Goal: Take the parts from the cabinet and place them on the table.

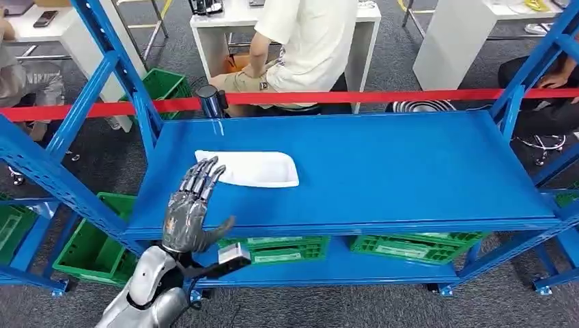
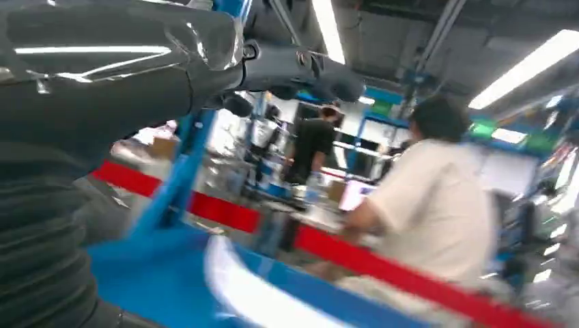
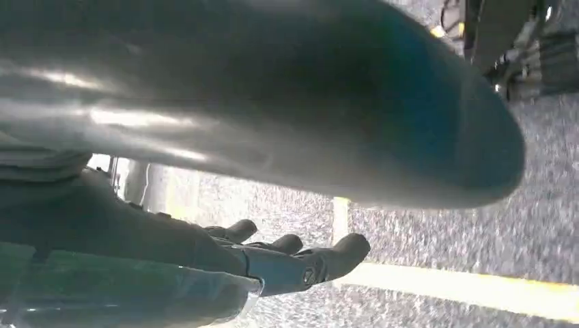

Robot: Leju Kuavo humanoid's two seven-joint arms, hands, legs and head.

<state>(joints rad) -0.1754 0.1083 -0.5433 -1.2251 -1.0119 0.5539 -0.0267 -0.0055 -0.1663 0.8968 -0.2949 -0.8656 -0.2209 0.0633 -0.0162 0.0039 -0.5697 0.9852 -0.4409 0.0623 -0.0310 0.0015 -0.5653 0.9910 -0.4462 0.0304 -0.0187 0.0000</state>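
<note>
Blue steel shelving is filling the space in front of the robot, and on its upper shelf [image 1: 410,171] a white tray-like part [image 1: 254,168] is lying flat toward the left end, set back from the front edge. The left robot hand [image 1: 190,208] is hovering over the front-left corner of that shelf with its fingers [image 1: 202,176] stretched out and spread, the thumb sticking off to the side; it is released, grasping nothing, and its fingertips are sitting just beside the near-left end of the white part, though I cannot tell whether they are touching it. From the left wrist the same white part [image 2: 252,294] is showing as a blurred pale curve on the blue surface. The right robot hand [image 3: 287,263] is hanging low over grey speckled floor [image 3: 478,246] crossed by a yellow line [image 3: 471,287]; its dark fingers are lying extended side by side with nothing in them. Green crates [image 1: 410,246] are sitting on the lower shelf. A red tape [image 1: 382,97] is stretching across behind the rack, and beyond it a person in a white shirt [image 1: 311,41] is sitting at a white desk [image 1: 225,20].
</note>
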